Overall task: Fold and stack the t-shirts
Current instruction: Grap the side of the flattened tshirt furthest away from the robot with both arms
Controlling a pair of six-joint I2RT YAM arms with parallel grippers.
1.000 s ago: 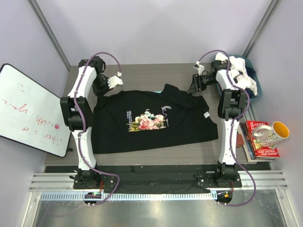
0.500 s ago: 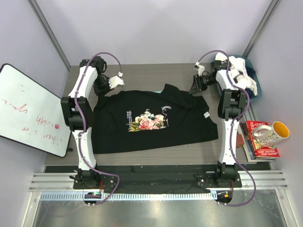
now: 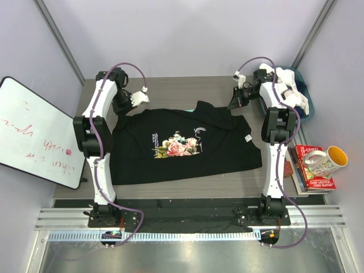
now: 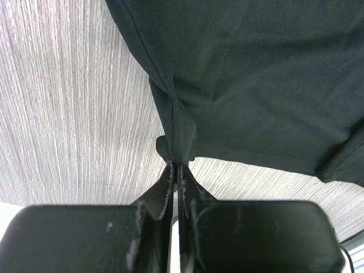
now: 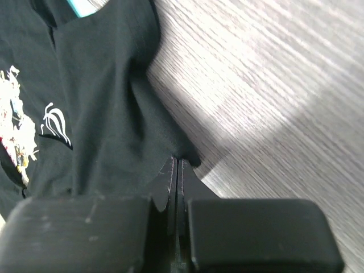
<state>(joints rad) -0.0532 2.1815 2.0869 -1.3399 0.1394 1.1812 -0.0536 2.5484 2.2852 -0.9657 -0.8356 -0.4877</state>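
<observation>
We see black soft-cloth t-shirt with pink-rose print (image 3: 182, 145) spread flat, print up, on grey wood-grain table (image 3: 170, 94). Our left gripper (image 4: 174, 166) sits at shirt's far left corner, jaws pressed together, pinching small bunched fold of hem. Our right gripper (image 5: 177, 162) sits at far right edge, jaws likewise closed on cloth.

Black tee (image 3: 142, 162): pink-rose print (image 3: 176, 146) mid-chest, white script (image 3: 200, 131) just right of it; table (image 3: 182, 94) under it is grey wood-grain. Left of the tee, whiteboard (image 3: 34, 133) w/ red scribbles; right of it, red book (image 3: 316, 177) and white floral mug (image 3: 323, 162), yellow inside. Far right of the tee, white tee (image 3: 301, 102) w/ black patches in teal bin (image 3: 302, 79); arms (image 3: 96, 122) white/black, cables (image 3: 128, 66) purple.
</observation>
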